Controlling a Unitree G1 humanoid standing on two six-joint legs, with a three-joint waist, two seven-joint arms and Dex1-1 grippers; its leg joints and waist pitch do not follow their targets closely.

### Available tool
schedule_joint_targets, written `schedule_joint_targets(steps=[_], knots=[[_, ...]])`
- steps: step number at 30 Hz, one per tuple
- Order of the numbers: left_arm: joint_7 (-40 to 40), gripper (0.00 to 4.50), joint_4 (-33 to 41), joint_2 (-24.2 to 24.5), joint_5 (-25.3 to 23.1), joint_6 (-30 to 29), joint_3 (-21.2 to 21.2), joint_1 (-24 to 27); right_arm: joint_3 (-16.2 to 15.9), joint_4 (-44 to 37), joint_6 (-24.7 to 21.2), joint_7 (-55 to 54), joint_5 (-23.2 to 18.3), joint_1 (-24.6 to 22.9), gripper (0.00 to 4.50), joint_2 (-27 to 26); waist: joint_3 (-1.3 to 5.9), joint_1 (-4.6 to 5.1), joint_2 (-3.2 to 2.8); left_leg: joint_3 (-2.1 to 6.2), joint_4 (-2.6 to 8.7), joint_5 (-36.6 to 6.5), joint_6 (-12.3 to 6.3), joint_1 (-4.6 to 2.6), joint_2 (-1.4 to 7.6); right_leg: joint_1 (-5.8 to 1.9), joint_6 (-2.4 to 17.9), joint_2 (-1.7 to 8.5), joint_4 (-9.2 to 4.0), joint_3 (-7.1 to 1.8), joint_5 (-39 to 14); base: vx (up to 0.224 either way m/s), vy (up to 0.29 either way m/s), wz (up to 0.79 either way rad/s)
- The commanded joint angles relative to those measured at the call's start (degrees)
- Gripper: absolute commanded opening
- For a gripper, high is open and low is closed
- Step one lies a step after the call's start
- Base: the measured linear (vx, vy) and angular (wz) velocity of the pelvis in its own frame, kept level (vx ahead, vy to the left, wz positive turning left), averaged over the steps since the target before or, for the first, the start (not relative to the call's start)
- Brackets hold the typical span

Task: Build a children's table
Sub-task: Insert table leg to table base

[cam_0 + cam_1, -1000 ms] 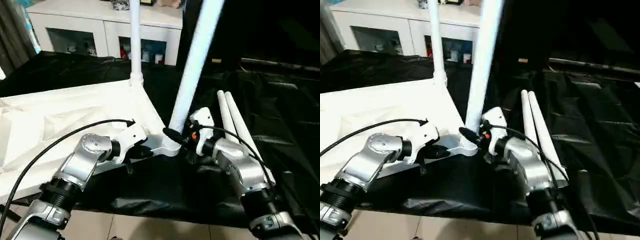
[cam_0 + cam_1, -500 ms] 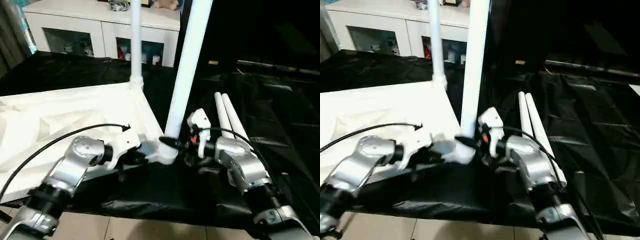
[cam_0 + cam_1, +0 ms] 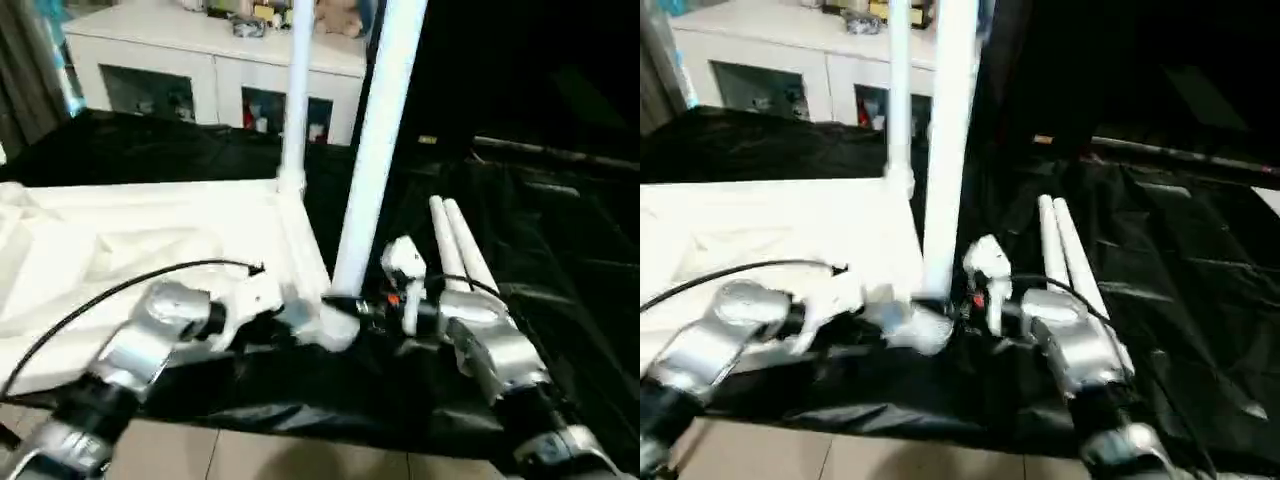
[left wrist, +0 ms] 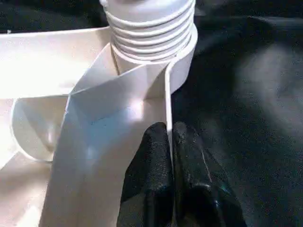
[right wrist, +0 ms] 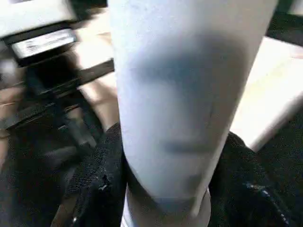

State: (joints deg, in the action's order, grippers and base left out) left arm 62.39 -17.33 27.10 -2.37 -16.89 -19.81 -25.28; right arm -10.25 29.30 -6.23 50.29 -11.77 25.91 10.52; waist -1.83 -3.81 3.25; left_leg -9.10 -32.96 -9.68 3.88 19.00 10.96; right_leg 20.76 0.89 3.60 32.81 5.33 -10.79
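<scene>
One inverted tabletop (image 3: pixel 150 235), two legs (image 3: pixel 375 160) standing in corner sockets, tops cut off, two spare legs (image 3: pixel 455 245) lying, left gripper (image 4: pixel 170 156) pinched on tabletop rim, right gripper (image 5: pixel 165 189) clasped the near leg.

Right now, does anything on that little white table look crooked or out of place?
Yes. The near leg, gripped by the right claw, leans off vertical, while the far leg stands straight in its corner socket. The near leg's threads show above its socket, so it looks not yet fully seated.
</scene>
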Motion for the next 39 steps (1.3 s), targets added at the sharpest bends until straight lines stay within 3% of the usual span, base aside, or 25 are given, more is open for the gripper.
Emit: schedule_joint_targets(steps=[1, 2, 3, 4, 5, 6, 7, 8, 9, 10, 11, 12, 13, 14, 15, 16, 17, 20, 22, 24, 28, 33, 36, 39], knots=[[-1.34, 0.00, 0.80, -2.49, 0.58, -0.31, -0.30, -2.28, -0.11, 8.30, -2.15, -8.26, 5.73, -1.54, 1.88, 0.37, 1.15, 1.27, -1.57, 2.59, 4.85, -39.47, 3.59, -1.96, 2.47, 0.40, 1.23, 4.82, -7.17, -0.43, -40.38, 0.000, 0.000, 0.00], [-3.37, 0.00, -0.52, -3.45, 0.27, -1.73, 0.37, -3.28, 1.26, 9.97, -2.21, -12.25, 5.72, -0.78, 1.88, -0.63, 0.93, 1.88, -2.31, 3.35, 6.03, -43.29, 4.17, -1.39, 3.14, -0.73, 1.57, 4.51, -6.70, 0.59, -36.51, 0.000, 0.000, 0.00], [-6.49, 0.00, -2.60, -4.79, -0.46, -3.51, 1.12, -4.91, 3.02, 12.24, -2.26, -17.38, 5.38, 0.38, 1.88, -2.07, 0.79, 2.19, -2.99, 3.72, 8.09, -48.78, 4.71, -0.30, 4.09, -2.18, 2.84, 3.65, -4.40, 1.14, -29.94, -0.054, 0.044, -0.13], [-8.69, 0.00, -4.06, -5.68, -1.11, -4.74, 1.51, -6.09, 3.99, 13.90, -1.98, -20.72, 5.24, 1.30, 1.88, -3.05, 0.93, 1.83, -2.90, 3.83, 9.28, -50.23, 4.97, 0.99, 4.76, -3.53, 3.64, 3.63, -1.14, 0.34, -25.22, -0.102, 0.012, -0.01], [-11.15, 0.00, -5.75, -6.79, -1.73, -5.75, 1.99, -7.37, 4.77, 16.37, -1.44, -24.80, 5.25, 2.69, 1.88, -4.16, 0.62, -0.43, -3.58, 1.59, 13.15, -55.13, 5.76, 4.04, 5.15, -5.19, 4.68, 1.95, 6.00, 0.12, -17.39, -0.102, 0.012, -0.01], [-13.48, 0.00, -7.33, -7.89, -2.20, -6.85, 2.51, -8.55, 5.49, 19.04, -0.85, -29.34, 5.42, 4.23, 1.88, -5.30, 0.64, -1.74, -1.59, -1.32, 12.62, -50.05, 4.20, 2.03, 3.98, -2.58, 3.86, 1.80, 6.78, -2.79, -21.41, -0.093, -0.051, 0.21], [-13.48, 0.00, -7.33, -7.89, -2.20, -6.85, 2.51, -8.55, 5.49, 19.04, -0.85, -29.34, 5.42, 4.23, 1.88, -5.30, 0.97, -1.02, 0.95, -1.04, 6.89, -42.67, 4.27, -1.72, 2.12, 1.77, 1.90, 3.74, 0.51, -4.72, -37.14, 0.017, -0.116, 0.13], [-15.34, 0.00, -8.37, -8.73, -2.67, -8.13, 2.88, -9.46, 6.33, 21.73, 0.03, -33.70, 5.32, 5.94, 1.88, -6.57, 0.29, -0.64, 1.96, -0.15, -6.66, -20.23, 1.34, -5.57, -0.91, 7.47, -0.59, 9.51, -9.60, -5.18, -64.56, 0.017, -0.116, 0.13], [-17.17, 0.00, -9.28, -9.48, -3.19, -9.53, 3.19, -10.33, 7.28, 24.42, 1.00, -37.97, 5.05, 7.73, 1.88, -7.95, 1.38, -1.10, 1.23, 2.95, -3.05, -8.47, 0.77, 3.78, 0.29, -2.90, -0.12, 12.06, -4.74, -6.96, -55.57, 0.106, -0.050, -0.44], [-18.55, 0.00, -9.76, -9.96, -3.67, -10.97, 3.41, -11.04, 8.00, 26.53, 1.77, -41.56, 5.03, 9.20, 1.88, -9.11, 1.91, -2.37, -0.35, 3.01, 0.52, -7.69, 2.51, 2.89, 1.52, -3.07, 1.05, 10.27, -3.82, -6.12, -46.34, 0.054, 0.019, -0.33], [-19.54, 0.00, -9.87, -10.15, -4.20, -12.12, 3.45, -11.50, 8.49, 27.95, 2.38, -43.43, 4.80, 10.26, 1.88, -10.09, 2.80, -1.44, -2.38, 2.92, 3.00, -7.46, 5.21, -0.17, 2.58, 0.01, 4.79, 5.39, -0.57, -3.66, -19.32, 0.054, 0.019, -0.33], [-19.89, 0.00, -9.69, -10.21, -4.39, -13.01, 3.46, -11.74, 8.80, 28.79, 2.86, -45.14, 4.74, 11.04, 1.88, -10.93, 2.56, -0.70, -2.23, 2.59, 3.45, -9.21, 6.07, 0.03, 2.44, -0.59, 8.70, 4.18, 0.36, -3.04, -5.24, 0.000, 0.000, 0.00], [-20.27, 0.00, -9.64, -10.38, -4.41, -14.04, 3.57, -12.00, 8.96, 29.68, 3.38, -46.82, 4.94, 11.85, 1.88, -11.72, 2.32, -0.48, -2.01, 2.30, 3.87, -12.99, 5.60, 0.12, 2.28, -0.80, 9.72, 4.17, -0.11, -3.07, -6.33, 0.000, 0.000, 0.00], [-20.83, 0.00, -9.62, -10.48, -4.67, -14.70, 3.57, -12.27, 9.44, 30.43, 3.52, -47.86, 4.57, 12.61, 1.88, -12.59, 1.88, -0.53, -2.64, 1.75, 3.82, -20.94, 5.16, -0.29, 1.81, -0.09, 10.36, 4.75, -1.44, -3.30, -15.01, 0.000, 0.000, 0.00], [-21.19, 0.00, -9.63, -10.55, -4.85, -15.07, 3.58, -12.45, 9.78, 30.89, 3.56, -48.49, 4.33, 13.09, 1.88, -13.13, 1.76, -0.35, -2.07, 1.78, 3.93, -23.30, 4.26, 0.15, 1.59, -0.50, 8.89, 5.12, -2.36, -3.26, -22.48, 0.000, 0.000, 0.00], [-21.69, 0.00, -10.13, -10.79, -5.00, -15.47, 3.56, -12.83, 10.07, 31.91, 3.95, -49.75, 4.41, 13.77, 1.88, -13.59, 1.77, -0.47, -2.09, 1.68, 3.95, -23.37, 3.82, 0.16, 1.51, -0.46, 7.82, 5.29, -2.95, -3.27, -25.50, -0.006, -0.051, -0.01], [-21.91, 0.00, -10.37, -10.99, -5.05, -15.82, 3.52, -13.08, 9.88, 32.64, 4.48, -50.58, 4.86, 14.31, 1.88, -13.87, 1.71, -0.58, -2.09, 1.56, 3.88, -23.20, 3.38, -0.21, 1.54, 0.15, 6.27, 5.51, -3.66, -3.32, -29.16, -0.006, -0.051, -0.01], [-22.19, 0.00, -10.49, -11.34, -4.63, -16.43, 3.62, -13.28, 9.74, 34.58, 5.54, -52.32, 4.95, 16.01, 1.88, -14.97, 1.59, -0.56, -1.99, 1.64, 4.13, -22.22, 3.30, 0.10, 1.57, 0.23, 3.70, 5.53, -4.29, -2.97, -33.29, 0.000, 0.000, 0.00], [-22.26, 0.00, -10.44, -11.42, -4.43, -16.50, 3.50, -13.25, 10.03, 35.51, 6.07, -52.61, 4.86, 16.58, 1.88, -15.30, 1.86, -0.67, -1.91, 1.48, 4.25, -19.82, 2.97, 0.29, 1.71, 0.09, 3.84, 5.44, -4.09, -3.09, -30.49, 0.000, 0.000, 0.00], [-22.45, 0.00, -10.19, -11.51, -4.10, -16.60, 3.29, -13.09, 10.14, 36.86, 6.84, -52.92, 5.08, 17.32, 1.88, -15.43, 1.88, -0.58, -2.22, 1.36, 4.56, -17.42, 3.13, 0.72, 1.96, -0.16, 5.56, 5.30, -3.44, -3.16, -24.96, 0.000, 0.000, 0.00], [-22.33, 0.00, -10.15, -11.84, -3.69, -16.05, 3.26, -13.01, 10.75, 37.86, 7.77, -52.25, 4.79, 18.38, 1.88, -15.34, 2.00, -0.41, -2.25, 1.14, 4.55, -16.82, 3.37, 0.59, 2.09, -0.20, 7.32, 5.14, -2.88, -3.36, -19.94, 0.000, 0.000, 0.00], [-22.58, 0.00, -10.74, -11.66, -3.75, -15.03, 3.34, -13.04, 10.08, 38.89, 9.50, -50.29, 5.54, 19.20, 1.88, -15.27, 2.31, -0.32, -2.07, 0.78, 4.30, -12.89, 2.82, 0.83, 2.02, -0.74, 9.47, 5.10, -2.05, -3.54, -12.91, 0.000, 0.000, 0.00], [-22.01, 0.00, -10.46, -11.30, -3.66, -14.37, 3.15, -12.65, 10.06, 38.86, 9.69, -49.12, 5.42, 19.13, 1.88, -15.38, 2.27, -0.22, -2.13, 0.64, 4.27, -11.83, 2.38, 0.82, 2.05, -0.84, 10.22, 4.99, -1.87, -3.49, -10.72, 0.000, 0.000, 0.00], [-21.42, 0.00, -10.22, -10.76, -3.35, -13.75, 2.91, -12.14, 10.10, 39.11, 9.86, -48.15, 5.58, 19.03, 1.88, -15.23, 2.19, 0.07, -2.01, 0.60, 4.33, -12.66, 2.23, 0.77, 2.07, -0.85, 10.32, 5.05, -2.01, -3.51, -12.04, 0.000, 0.000, 0.00]])
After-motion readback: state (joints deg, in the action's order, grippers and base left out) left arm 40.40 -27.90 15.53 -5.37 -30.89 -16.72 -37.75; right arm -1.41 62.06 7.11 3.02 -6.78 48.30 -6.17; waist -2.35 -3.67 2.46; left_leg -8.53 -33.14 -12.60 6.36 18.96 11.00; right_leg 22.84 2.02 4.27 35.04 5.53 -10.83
